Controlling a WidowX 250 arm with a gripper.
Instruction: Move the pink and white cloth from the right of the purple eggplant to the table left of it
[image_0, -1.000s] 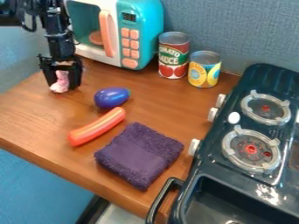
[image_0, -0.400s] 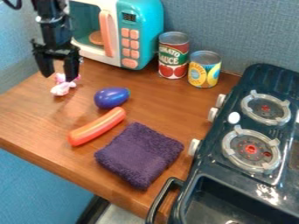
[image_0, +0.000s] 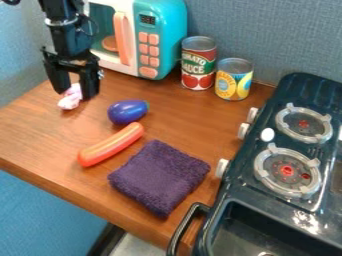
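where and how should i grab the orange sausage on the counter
Best taken around its middle from straight above, with the gripper closing across its narrow width. The sausage lies flat and long, its two long sides free, though the eggplant sits close to its upper-right end.

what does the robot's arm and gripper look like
The arm is black, built of blocky segments, with a thin dark cable looping beside it and a small light-coloured spot partway down. The gripper is black too: a wide crossbar carrying two thick, flat-sided fingers. Fine markings on either are too small to tell.
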